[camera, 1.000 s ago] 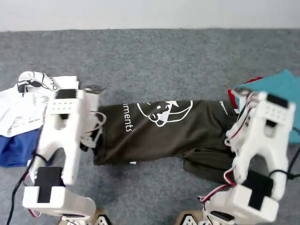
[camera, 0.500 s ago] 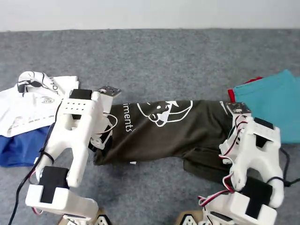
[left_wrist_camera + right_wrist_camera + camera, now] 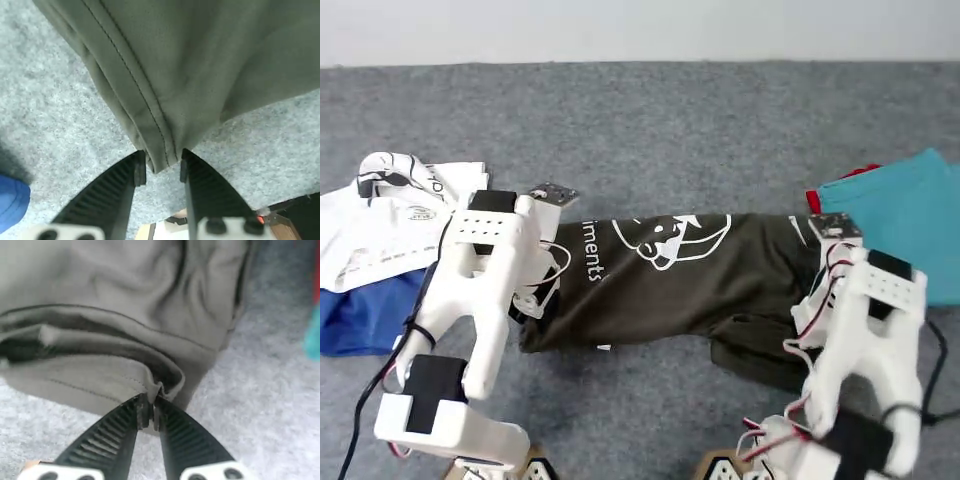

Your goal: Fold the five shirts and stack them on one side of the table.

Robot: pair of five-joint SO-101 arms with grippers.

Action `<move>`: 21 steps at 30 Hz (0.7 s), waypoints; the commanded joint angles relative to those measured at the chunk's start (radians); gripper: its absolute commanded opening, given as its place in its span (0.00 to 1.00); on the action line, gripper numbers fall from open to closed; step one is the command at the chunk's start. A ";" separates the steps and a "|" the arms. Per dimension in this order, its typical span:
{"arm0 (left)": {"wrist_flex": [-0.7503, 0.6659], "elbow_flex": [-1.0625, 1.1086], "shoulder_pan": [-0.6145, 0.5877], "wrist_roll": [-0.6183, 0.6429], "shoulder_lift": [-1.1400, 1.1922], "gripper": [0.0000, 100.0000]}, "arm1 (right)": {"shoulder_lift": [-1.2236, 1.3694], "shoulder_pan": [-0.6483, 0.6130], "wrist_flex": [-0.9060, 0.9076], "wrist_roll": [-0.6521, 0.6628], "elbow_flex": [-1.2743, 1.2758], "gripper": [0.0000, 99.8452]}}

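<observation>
- The left pincer [image 3: 161,167] is open only a narrow gap. A folded, stitched hem corner of the dark olive cotton shirt with a white print [image 3: 660,270] fills that gap and touches both black ribbed fingers.
- The right pincer [image 3: 151,412] is almost fully closed. Its tips nip a small ridge of cloth at the rolled edge of the same olive shirt, on the end opposite the left pincer.
- The olive shirt lies lengthwise across the middle of the grey felt table [image 3: 650,120], between the two white arms. Its near edge is bunched and doubled over towards the right arm.
- On the left side of the table, a crumpled white shirt with dark markings [image 3: 390,225] rests on top of a royal blue shirt [image 3: 360,315]. The left arm's body covers the strip between this pile and the olive shirt.
- On the right side, a flat teal shirt [image 3: 900,215] lies over a red shirt [image 3: 820,200], of which just a thin edge peeks out beside the olive shirt's end.
- Count: five shirts, one each of olive, white, blue, teal and red. There are two arms, with only the right pincer gripping the olive one.
</observation>
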 commanded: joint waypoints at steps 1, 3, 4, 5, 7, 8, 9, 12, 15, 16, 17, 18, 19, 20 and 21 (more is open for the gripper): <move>0.006 -0.027 0.008 0.009 -0.034 0.12 | -0.191 -0.033 0.064 -0.003 -0.008 0.01; 0.006 -0.027 0.008 0.009 -0.034 0.12 | -0.268 -0.076 0.084 -0.009 -0.008 0.01; 0.006 -0.027 0.008 0.009 -0.034 0.12 | -0.302 -0.101 0.081 -0.011 -0.002 0.01; 0.006 -0.027 0.008 0.009 -0.034 0.12 | -0.320 -0.119 0.079 -0.012 0.000 0.01; 0.009 -0.027 0.008 0.009 -0.034 0.12 | -0.323 -0.145 0.054 -0.017 -0.002 0.01; 0.011 -0.027 0.008 0.009 -0.034 0.12 | -0.315 -0.148 0.025 -0.041 -0.002 0.01; 0.011 -0.027 0.008 0.009 -0.034 0.12 | -0.305 -0.148 -0.007 -0.071 -0.002 0.01; 0.011 -0.027 0.008 0.009 -0.034 0.12 | -0.254 -0.154 -0.113 -0.112 -0.002 0.01; 0.005 0.001 0.008 0.009 -0.034 0.12 | -0.174 -0.153 -0.219 -0.146 -0.006 0.01; 0.005 0.015 0.008 0.009 -0.034 0.12 | -0.150 -0.153 -0.255 -0.153 -0.006 0.01; 0.005 0.024 0.008 0.009 -0.034 0.12 | -0.125 -0.153 -0.294 -0.160 -0.006 0.01; 0.002 0.033 0.008 0.009 -0.034 0.12 | -0.104 -0.154 -0.329 -0.160 -0.006 0.01; -0.009 0.042 0.008 0.009 -0.035 0.12 | -0.084 -0.156 -0.363 -0.160 -0.006 0.01; -0.020 0.051 0.008 0.009 -0.035 0.12 | -0.064 -0.157 -0.400 -0.160 -0.006 0.01; -0.031 0.059 0.008 0.009 -0.035 0.12 | -0.045 -0.157 -0.435 -0.160 -0.006 0.01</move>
